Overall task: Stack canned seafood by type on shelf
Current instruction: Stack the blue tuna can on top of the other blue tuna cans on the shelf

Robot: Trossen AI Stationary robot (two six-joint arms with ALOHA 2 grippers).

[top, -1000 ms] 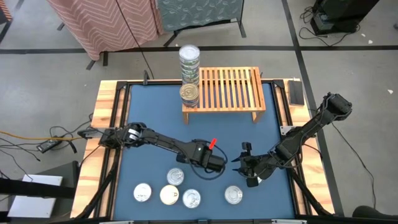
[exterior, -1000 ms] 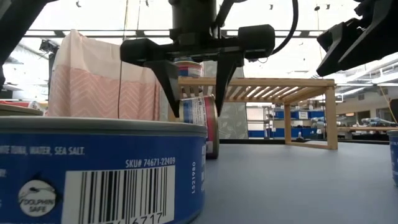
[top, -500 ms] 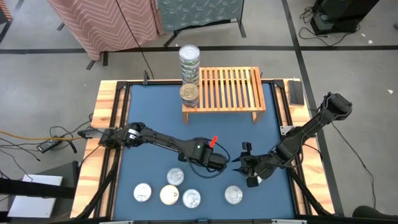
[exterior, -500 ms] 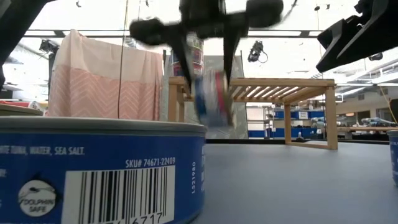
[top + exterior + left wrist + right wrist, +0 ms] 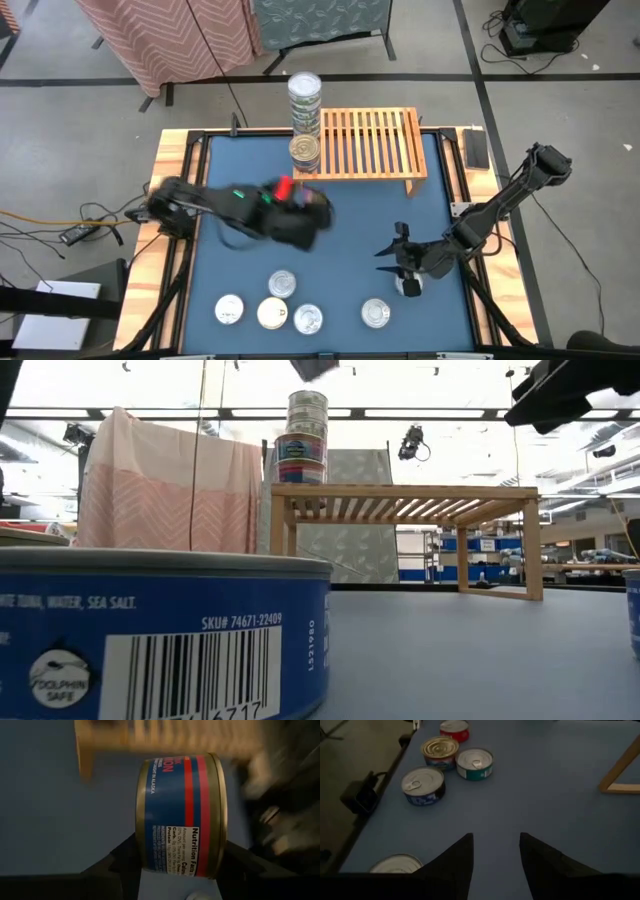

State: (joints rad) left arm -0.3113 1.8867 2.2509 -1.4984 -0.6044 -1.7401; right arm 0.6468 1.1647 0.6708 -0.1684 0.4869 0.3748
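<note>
My left gripper hangs blurred above the table's middle, short of the shelf, shut on a blue can with a red band. The light-wood shelf stands at the far edge. A stack of cans rises on its left end, with a gold-topped can in front of it. Several silver- and cream-topped cans lie near the near edge. My right gripper is open, well above the table's right side, and touches nothing. My left gripper pinches the blue and red can between its two fingers, one on each flat end, next to the gold rims. The can is lifted clear of the table and lies on its side in the hold, its label facing the wrist camera.
One can sits alone near the near edge, close to my right gripper, and another fills the low view's foreground. The shelf's slats to the right of the stack are bare. Blue table lies open between the shelf and the near cans.
My left gripper has risen fast from the table's middle, carrying the can up and toward the far-left, toward the shelf's left end. The can, which stood on its edge on the table, is now lifted clear. My right gripper has stayed about where it was.
</note>
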